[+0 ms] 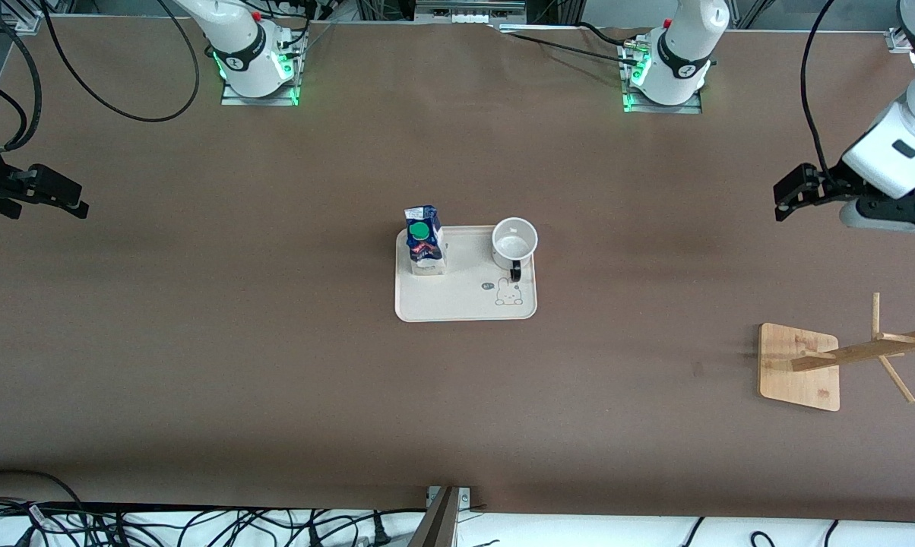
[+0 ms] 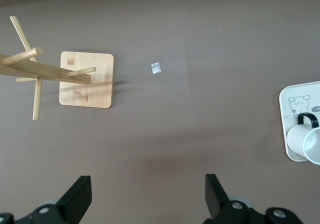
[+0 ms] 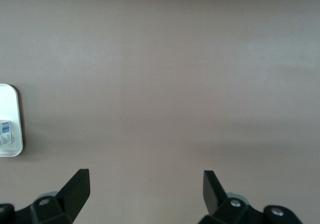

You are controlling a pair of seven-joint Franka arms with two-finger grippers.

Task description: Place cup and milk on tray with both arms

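The cream tray (image 1: 457, 300) lies mid-table. The milk carton (image 1: 425, 245) stands upright on the tray's end toward the right arm. The white cup (image 1: 514, 242) stands upright on the tray's end toward the left arm, its black handle toward the front camera. My left gripper (image 1: 788, 199) is open and empty, up in the air over the table's left-arm end. My right gripper (image 1: 74, 205) is open and empty over the table's right-arm end. The left wrist view shows the cup (image 2: 307, 139) and a tray corner (image 2: 290, 96). The right wrist view shows a tray corner (image 3: 12, 96).
A wooden mug rack on a square base (image 1: 798, 366) stands toward the left arm's end, nearer the front camera; it also shows in the left wrist view (image 2: 86, 79). A small white scrap (image 2: 156, 68) lies on the brown table beside it.
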